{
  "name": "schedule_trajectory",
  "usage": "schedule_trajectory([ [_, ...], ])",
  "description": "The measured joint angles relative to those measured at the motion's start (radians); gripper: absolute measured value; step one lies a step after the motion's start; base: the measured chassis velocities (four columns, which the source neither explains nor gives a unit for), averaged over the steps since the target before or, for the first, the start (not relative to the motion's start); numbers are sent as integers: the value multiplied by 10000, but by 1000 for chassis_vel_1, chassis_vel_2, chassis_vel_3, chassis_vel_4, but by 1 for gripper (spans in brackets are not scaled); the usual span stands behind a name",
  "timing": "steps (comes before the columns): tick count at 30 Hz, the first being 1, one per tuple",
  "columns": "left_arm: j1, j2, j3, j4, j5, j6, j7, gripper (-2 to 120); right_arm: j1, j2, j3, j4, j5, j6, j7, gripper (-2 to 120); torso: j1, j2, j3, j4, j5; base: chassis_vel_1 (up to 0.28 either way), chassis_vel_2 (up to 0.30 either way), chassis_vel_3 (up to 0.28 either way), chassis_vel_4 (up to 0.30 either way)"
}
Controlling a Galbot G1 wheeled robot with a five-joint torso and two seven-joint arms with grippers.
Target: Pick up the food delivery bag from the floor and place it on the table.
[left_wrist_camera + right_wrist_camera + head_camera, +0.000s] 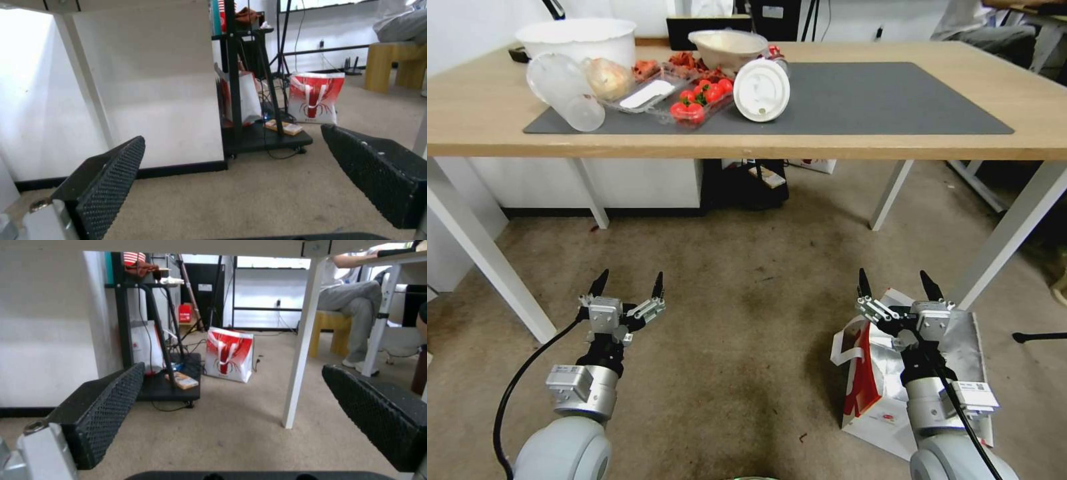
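Food delivery bag (872, 390) lies on the floor (740, 333) under right tool (894, 287), fingers apart for pickup; left tool (628, 285) idle, also apart, table (894, 143) ahead.

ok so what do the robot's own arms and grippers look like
Both arms are silver-grey with rounded joints and a black cable. The left gripper and right gripper have silver metal bodies and black pointed fingers with a dimpled grip texture. White labels sit on the wrists.

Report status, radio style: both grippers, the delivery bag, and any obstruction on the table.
Left gripper open, over the floor. Right gripper open above food delivery bag, which stands on floor. Table: food containers crowd the mat's left end.
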Motion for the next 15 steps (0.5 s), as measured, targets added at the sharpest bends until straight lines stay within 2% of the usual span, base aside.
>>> schedule_trajectory([
  [9,2,-2,-11,-3,6,-7,-1,99,-12,-14,7,-62,2,34,-1,100,-30,-370,-320,0,-1,0,0,0,0],
  [15,5,9,-15,18,9,-24,-13,99,-22,16,18,-76,-1,51,-1,100,-62,-476,-319,-1,0,0,0,0,0],
])
